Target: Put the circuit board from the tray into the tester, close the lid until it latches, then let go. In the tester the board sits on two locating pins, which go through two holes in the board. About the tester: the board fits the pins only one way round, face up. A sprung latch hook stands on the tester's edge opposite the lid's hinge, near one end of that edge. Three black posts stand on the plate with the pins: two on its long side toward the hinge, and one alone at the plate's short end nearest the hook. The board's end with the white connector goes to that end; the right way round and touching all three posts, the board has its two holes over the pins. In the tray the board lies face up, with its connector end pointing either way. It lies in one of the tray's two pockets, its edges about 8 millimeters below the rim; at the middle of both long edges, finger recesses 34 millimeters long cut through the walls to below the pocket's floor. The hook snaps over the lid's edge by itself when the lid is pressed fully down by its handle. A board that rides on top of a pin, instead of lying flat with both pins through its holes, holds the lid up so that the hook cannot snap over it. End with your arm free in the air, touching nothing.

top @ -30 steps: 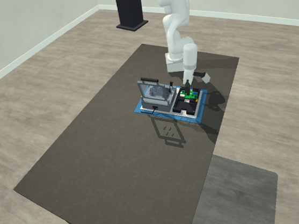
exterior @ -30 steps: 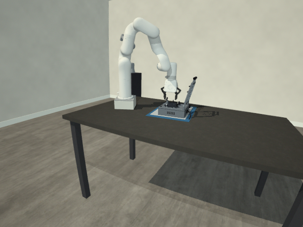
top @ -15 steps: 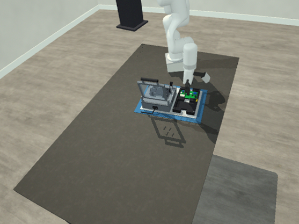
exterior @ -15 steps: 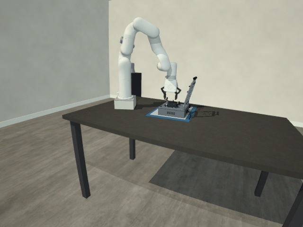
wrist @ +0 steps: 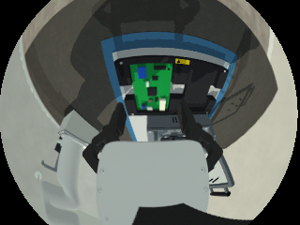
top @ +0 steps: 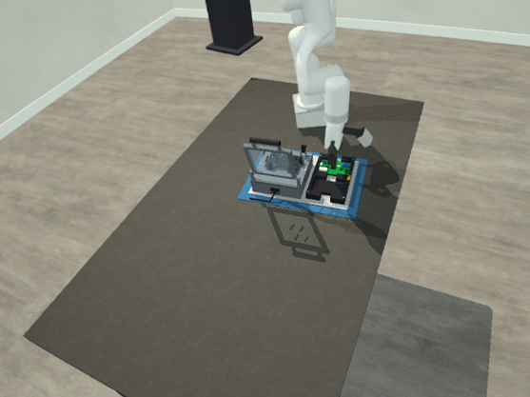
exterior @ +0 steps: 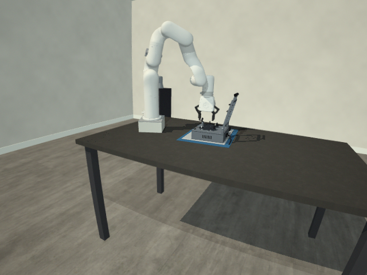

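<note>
The green circuit board lies face up in one pocket of the black tray. Its white connector is at the end toward the tester. My gripper is open and empty above the board, its fingers spread across the board's width. The grey tester stands beside the tray. Its lid stands open, with the black handle at its top. The latch hook is upright. The locating pins are too small to tell.
The tray's other pocket is empty. A blue mat lies under tester and tray on the dark table. A cable leaves the tester's hinge side. The raised lid stands higher than my fingertips.
</note>
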Controlling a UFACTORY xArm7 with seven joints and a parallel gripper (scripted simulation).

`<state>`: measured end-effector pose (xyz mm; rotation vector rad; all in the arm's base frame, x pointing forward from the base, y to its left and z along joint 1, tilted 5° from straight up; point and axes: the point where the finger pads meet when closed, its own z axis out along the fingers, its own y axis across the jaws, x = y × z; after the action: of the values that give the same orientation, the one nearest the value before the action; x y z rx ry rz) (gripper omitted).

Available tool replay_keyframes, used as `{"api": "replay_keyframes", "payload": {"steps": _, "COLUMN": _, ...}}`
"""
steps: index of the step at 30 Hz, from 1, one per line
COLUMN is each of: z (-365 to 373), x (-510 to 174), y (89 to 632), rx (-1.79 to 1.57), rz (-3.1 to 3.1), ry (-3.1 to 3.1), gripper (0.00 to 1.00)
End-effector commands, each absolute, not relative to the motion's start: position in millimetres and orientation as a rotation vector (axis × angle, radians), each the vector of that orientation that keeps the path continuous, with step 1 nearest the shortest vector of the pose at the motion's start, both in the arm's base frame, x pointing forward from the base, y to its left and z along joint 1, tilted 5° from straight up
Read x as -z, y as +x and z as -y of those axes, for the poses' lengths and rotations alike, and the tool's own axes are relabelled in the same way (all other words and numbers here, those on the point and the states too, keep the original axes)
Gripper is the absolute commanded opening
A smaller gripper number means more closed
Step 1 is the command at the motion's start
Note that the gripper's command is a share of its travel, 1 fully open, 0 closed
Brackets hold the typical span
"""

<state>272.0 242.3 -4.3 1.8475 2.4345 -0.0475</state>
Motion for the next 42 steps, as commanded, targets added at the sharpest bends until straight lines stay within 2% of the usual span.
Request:
{"api": "replay_keyframes", "payload": {"steps": 1, "z": -243.4, "x": 3.3, "y": 272.9, "rx": 0.042, "rz": -2.434, "ry": 1.847, "gripper": 1.0}}
{"api": "replay_keyframes", "payload": {"steps": 42, "z": -242.3, "x": 29.5, "y": 274.6, "rx": 0.042, "rz": -2.434, "ry": 1.847, "gripper": 1.0}}
